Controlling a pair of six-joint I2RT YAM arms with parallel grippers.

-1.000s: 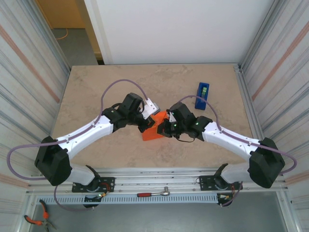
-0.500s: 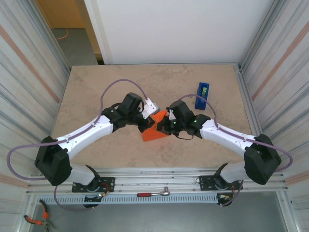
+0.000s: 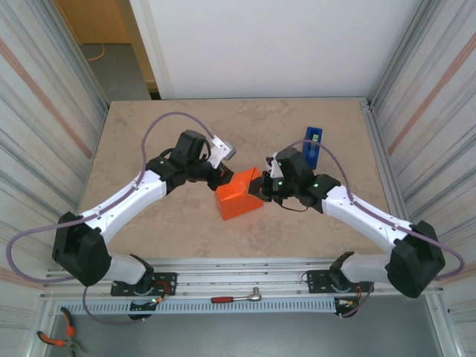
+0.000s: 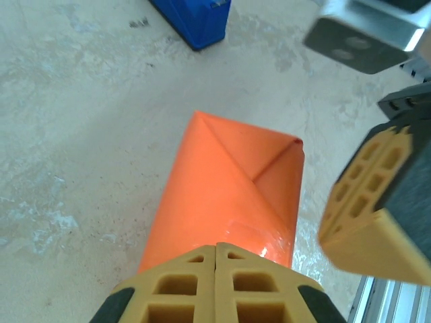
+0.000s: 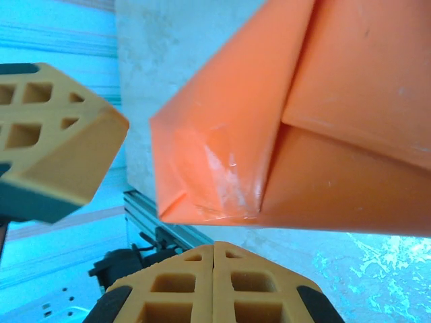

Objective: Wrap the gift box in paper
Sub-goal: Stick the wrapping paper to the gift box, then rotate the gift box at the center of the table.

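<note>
Jaws pressed together and holding nothing, the left gripper [image 4: 215,254] points its tips at one end of the parcel, while the right gripper [image 5: 214,254], likewise closed and empty-handed, faces the opposite end. Whether either tip is touching the wrapping cannot be told.

Between them, a little near of the table's [image 3: 149,134] middle, sits the gift box [image 3: 239,196], already sheathed in the orange paper [image 4: 229,188]. A triangular flap [image 4: 266,158] is folded across the end seen from the left wrist, and a glossy patch, possibly tape, shows at the corner seen from the right wrist. The blue tape dispenser [image 3: 312,146] stands apart on the far right.

The wrap looks close to done, and the step in hand appears to be firming down the end folds. To do it well, one closed tip should brace the parcel from its end while the other runs along the crease, so that the light box does not skid across the smooth tabletop. Pressure should be gentle, as thin paper tears at corners. A flap that springs up calls for tape.
</note>
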